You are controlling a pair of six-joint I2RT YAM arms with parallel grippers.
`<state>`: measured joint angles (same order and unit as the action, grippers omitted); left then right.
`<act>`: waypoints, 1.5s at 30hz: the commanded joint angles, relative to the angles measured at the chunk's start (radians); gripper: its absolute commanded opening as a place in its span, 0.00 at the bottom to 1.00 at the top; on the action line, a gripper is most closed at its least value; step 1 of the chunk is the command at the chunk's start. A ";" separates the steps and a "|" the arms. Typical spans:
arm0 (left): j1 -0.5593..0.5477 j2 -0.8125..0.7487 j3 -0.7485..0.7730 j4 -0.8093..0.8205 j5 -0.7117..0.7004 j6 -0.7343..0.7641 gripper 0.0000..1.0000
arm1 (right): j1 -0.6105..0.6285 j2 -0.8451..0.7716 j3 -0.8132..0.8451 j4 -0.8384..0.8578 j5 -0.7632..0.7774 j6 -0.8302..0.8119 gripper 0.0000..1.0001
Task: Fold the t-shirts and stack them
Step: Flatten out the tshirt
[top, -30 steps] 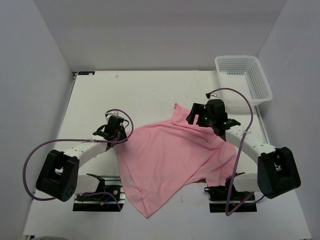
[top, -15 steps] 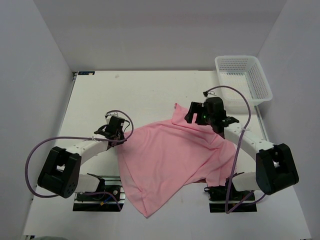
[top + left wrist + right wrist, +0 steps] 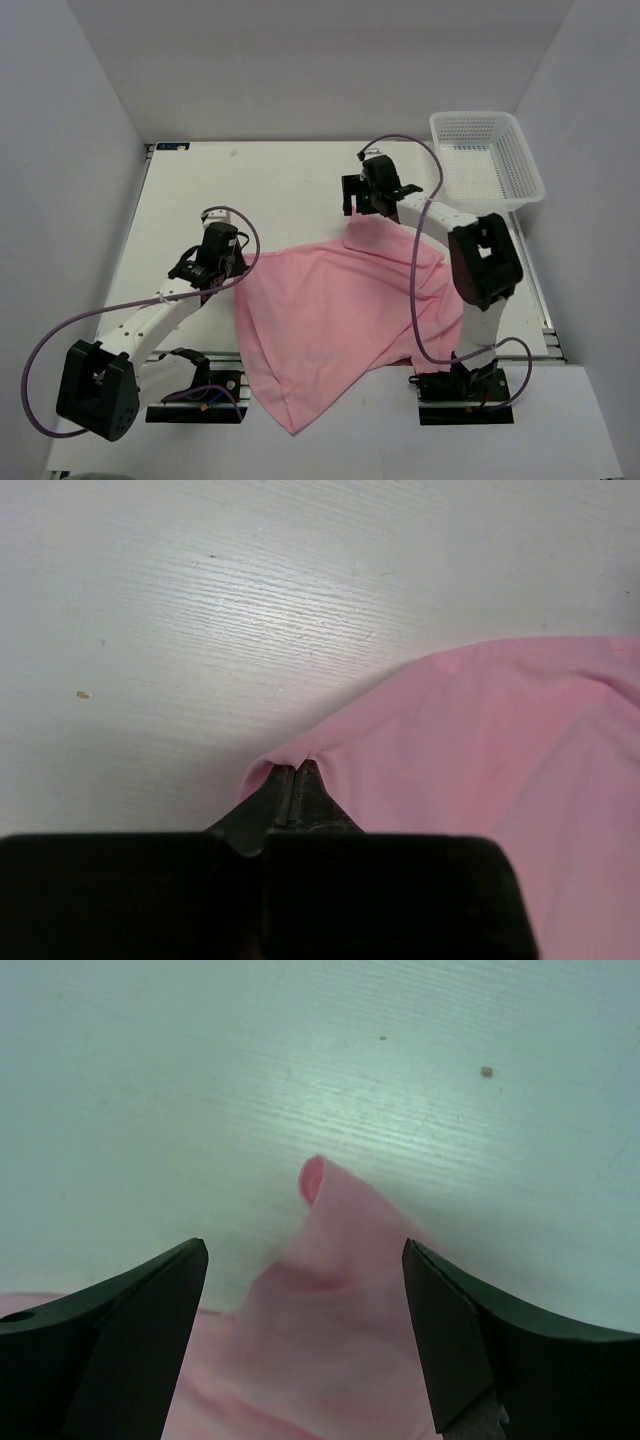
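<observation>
— Where is the t-shirt [image 3: 340, 320] lying?
— Spread out and rumpled across the lower middle of the overhead view, on the white table [image 3: 270, 180]. It is plain pink. One corner reaches down between the two arm bases at the bottom of the frame, and a narrow flap sticks up towards the upper middle.
— And the left gripper [image 3: 233, 278]?
— It is low at the cloth's left edge, left of centre in the overhead view. Its wrist camera shows the dark fingers [image 3: 285, 795] clenched tight together at the bottom centre of the frame, with a pucker of pink hem caught at their tips — it is grasping the shirt. Bare table fills the upper part and left of that view, and pink cloth runs off to the lower right.
— The right gripper [image 3: 352, 208]?
— It is stretched out to the upper middle of the overhead view, over that narrow flap. In its own camera the two dark fingers [image 3: 130, 1330] stand wide apart, released, one at the lower left and one at the lower right. The flap's rounded tip lies on the table between them. Whether they touch the cloth I cannot tell.
— Anything else on the table?
— A white mesh basket [image 3: 487, 155] in the upper right corner, well apart from the shirt
</observation>
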<state>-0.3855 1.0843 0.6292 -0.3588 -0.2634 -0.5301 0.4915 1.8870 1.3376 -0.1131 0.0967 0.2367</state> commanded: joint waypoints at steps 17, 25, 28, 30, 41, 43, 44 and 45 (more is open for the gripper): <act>0.002 -0.020 0.087 -0.052 0.082 0.036 0.00 | 0.010 0.235 0.278 -0.114 0.204 -0.039 0.00; 0.002 -0.119 0.196 -0.013 0.115 0.079 0.00 | 0.007 -0.118 0.086 -0.033 0.421 0.039 0.00; 0.002 -0.179 0.247 0.006 0.138 0.101 0.00 | 0.009 -0.284 0.023 -0.014 0.492 0.049 0.00; 0.002 -0.234 0.288 0.015 0.138 0.114 0.00 | 0.007 -0.410 0.006 -0.010 0.508 0.038 0.00; 0.002 -0.357 0.581 0.024 0.148 0.248 0.00 | 0.009 -0.847 0.089 -0.072 0.366 -0.125 0.00; 0.002 -0.357 0.662 0.014 0.171 0.257 0.00 | 0.010 -0.893 0.121 -0.072 0.330 -0.145 0.00; 0.002 -0.357 0.688 0.005 0.184 0.274 0.00 | 0.010 -0.922 0.130 -0.066 0.254 -0.198 0.00; 0.002 -0.348 0.734 0.004 0.184 0.274 0.00 | 0.009 -0.952 0.149 -0.060 0.188 -0.217 0.00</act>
<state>-0.3859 0.7364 1.2625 -0.3477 -0.1112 -0.3061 0.4995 1.0050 1.4139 -0.2001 0.4408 0.1268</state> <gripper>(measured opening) 0.009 0.011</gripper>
